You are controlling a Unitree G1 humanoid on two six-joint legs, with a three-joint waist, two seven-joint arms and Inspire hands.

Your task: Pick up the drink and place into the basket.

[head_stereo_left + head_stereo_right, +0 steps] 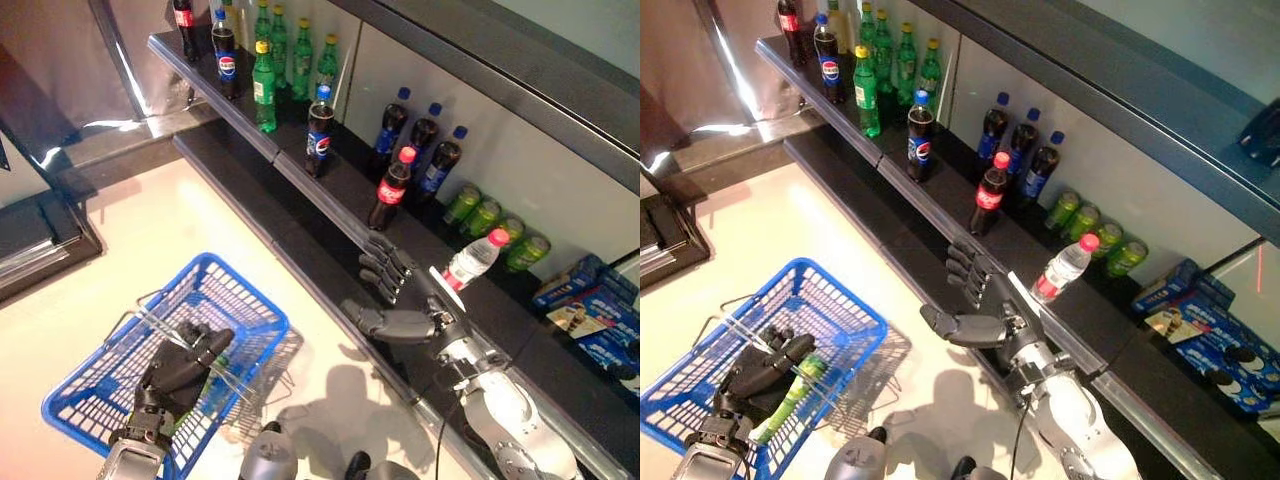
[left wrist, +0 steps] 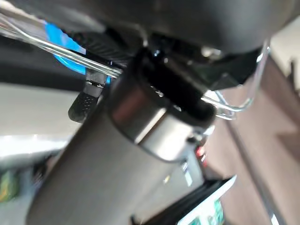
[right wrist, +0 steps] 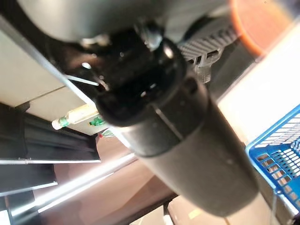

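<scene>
1. Overhead, a dark shelf (image 1: 345, 195) runs diagonally from the far left toward the near right, backed by a pale wall panel (image 1: 520, 165), with a second dark ledge above it.
2. Below the shelf lies a pale, glossy floor (image 1: 130, 240); a dark low platform (image 1: 40, 240) sits at its far-left edge.
3. Well left of the shelf, a blue plastic basket (image 1: 215, 285) with wire handles stands on that floor.
4. Inside the basket, the left hand (image 1: 180, 365) is curled round one wire handle (image 1: 165, 330); a green bottle (image 1: 790, 400) lies in the basket just under the hand.
5. At the shelf's front edge, the right hand (image 1: 400, 310) hovers with fingers straight and spread, thumb out, holding nothing.
6. On the shelf just past that hand stands a clear water bottle (image 1: 470, 260) with a red cap, upright.
7. Upright on the shelf stand a red-capped cola bottle (image 1: 390, 190), a blue-capped cola bottle (image 1: 319, 135) and a green soda bottle (image 1: 264, 90), with more dark and green bottles behind.
8. Against the wall panel, green cans (image 1: 485, 215) lie in a row.
9. At the shelf's near-right end sit blue snack packs (image 1: 590, 305).
</scene>
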